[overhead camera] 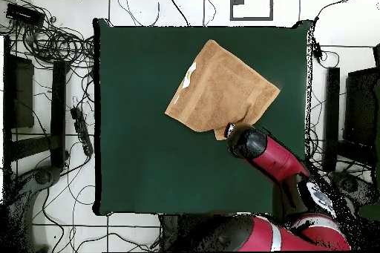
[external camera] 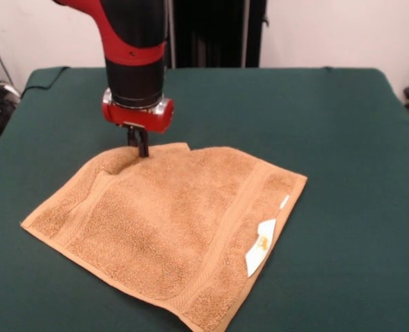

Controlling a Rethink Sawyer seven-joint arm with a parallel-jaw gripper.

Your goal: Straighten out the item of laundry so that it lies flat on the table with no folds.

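Observation:
The item of laundry [external camera: 169, 221], an orange-tan terry towel with a white label [external camera: 261, 245] at its right edge, lies spread on the green table [external camera: 342, 138]. Its far edge is uneven, and a crease runs down the left part. My gripper [external camera: 141, 151] stands upright at that far edge. Its dark fingers are close together, with their tips pressed into the cloth. From overhead, the towel [overhead camera: 223, 87] sits in the table's upper middle. The red and black wrist [overhead camera: 249, 142] covers the gripper at the towel's lower corner.
Green cloth [overhead camera: 141, 116] surrounds the towel on all sides, widest at the left and bottom of the overhead view. Cables and dark equipment [overhead camera: 44, 42] lie on the floor beyond the table's edges.

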